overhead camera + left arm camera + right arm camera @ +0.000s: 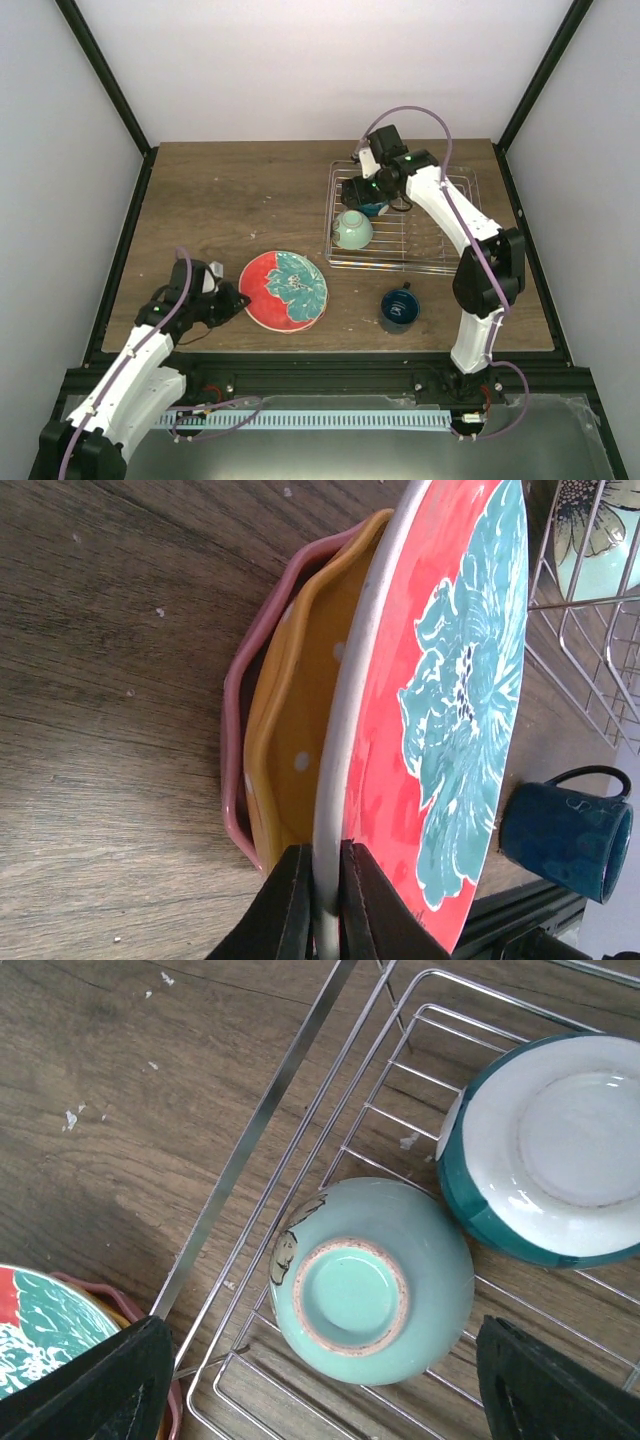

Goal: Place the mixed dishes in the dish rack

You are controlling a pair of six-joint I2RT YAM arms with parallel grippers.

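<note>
My left gripper is shut on the near rim of the red-and-teal plate. That plate tops a stack with the orange dotted plate and the pink plate under it. A dark blue mug stands to the right of the stack. In the silver dish rack a pale green bowl and a blue-sided bowl lie upside down. My right gripper hangs open above the green bowl.
Black frame posts and white walls close in the wooden table on three sides. The rack's front rim lies just behind the mug. The right arm reaches over the rack's right half.
</note>
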